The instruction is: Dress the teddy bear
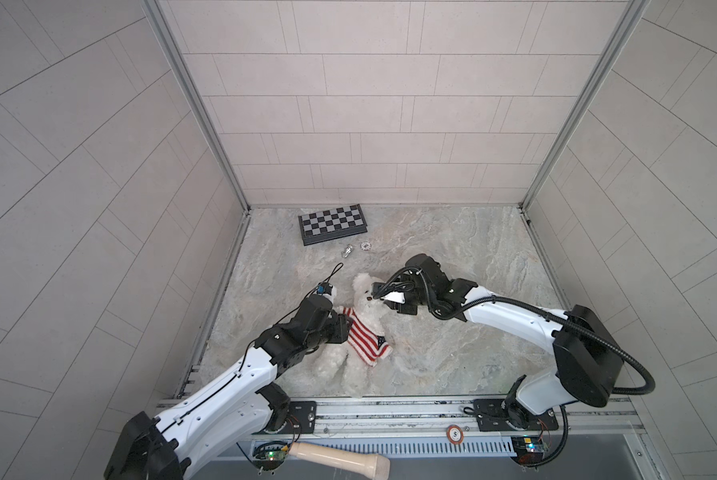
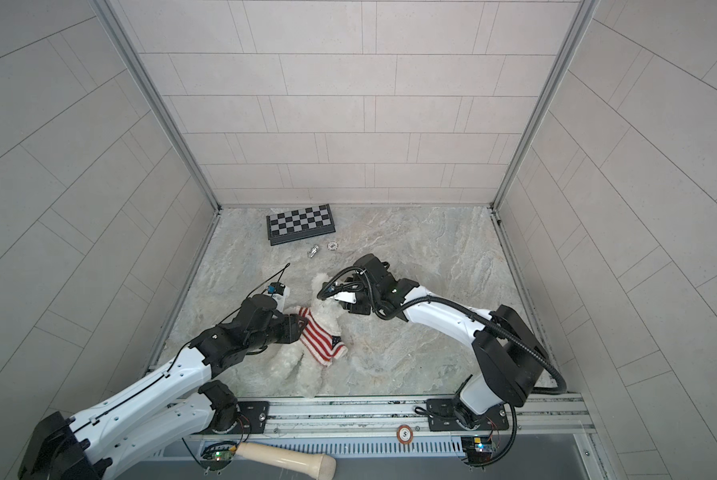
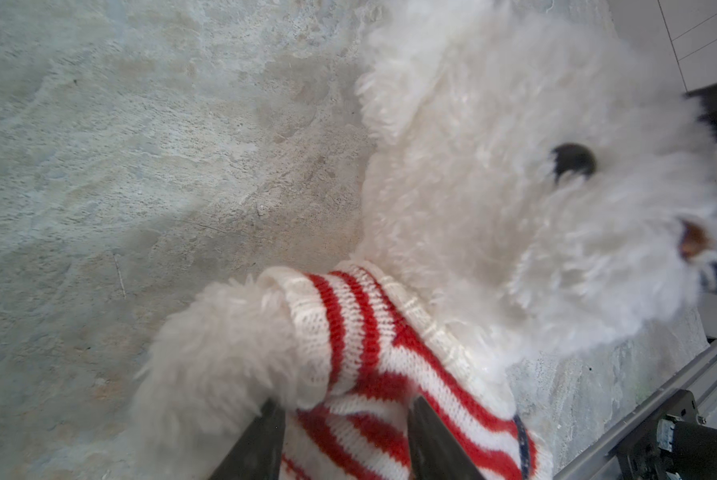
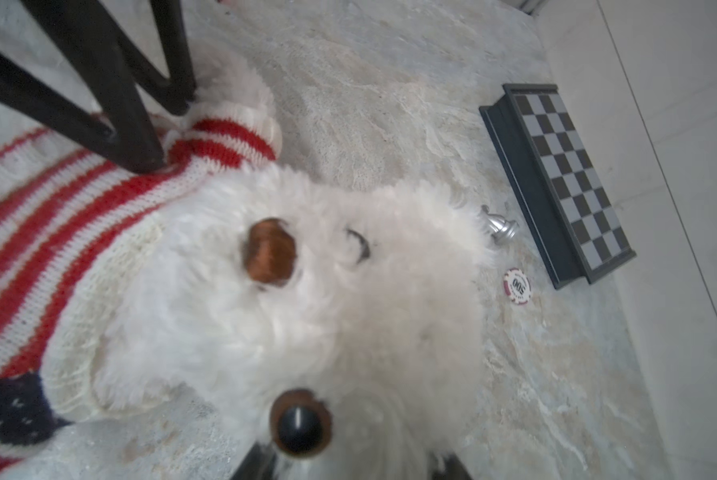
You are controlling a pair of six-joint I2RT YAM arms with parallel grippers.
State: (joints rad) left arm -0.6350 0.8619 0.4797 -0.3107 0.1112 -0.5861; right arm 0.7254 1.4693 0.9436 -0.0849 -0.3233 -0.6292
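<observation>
The teddy bear (image 1: pixel 365 297) (image 2: pixel 327 311) lies on its back on the marble table, head toward the far side. It wears a red-and-white striped sweater (image 1: pixel 363 338) (image 2: pixel 317 338) (image 3: pixel 390 365); one furry paw (image 3: pixel 224 353) pokes out of a sleeve. My left gripper (image 3: pixel 344 411) (image 1: pixel 342 327) stands at that shoulder, jaws apart, with sweater knit filling the gap. In the right wrist view the left gripper's fingertips (image 4: pixel 140 158) press on the sleeve's base. My right gripper (image 4: pixel 350 463) (image 1: pixel 390 308) is open astride the bear's head, close to one eye (image 4: pixel 298 424).
A folded chessboard (image 1: pixel 332 223) (image 4: pixel 564 183) lies at the far left-centre. Near it are a silver chess piece (image 1: pixel 347 251) (image 4: pixel 500 226) and a poker chip (image 1: pixel 365 246) (image 4: pixel 517 286). A wooden handle (image 1: pixel 340 457) and another chip (image 1: pixel 454 434) sit by the front rail.
</observation>
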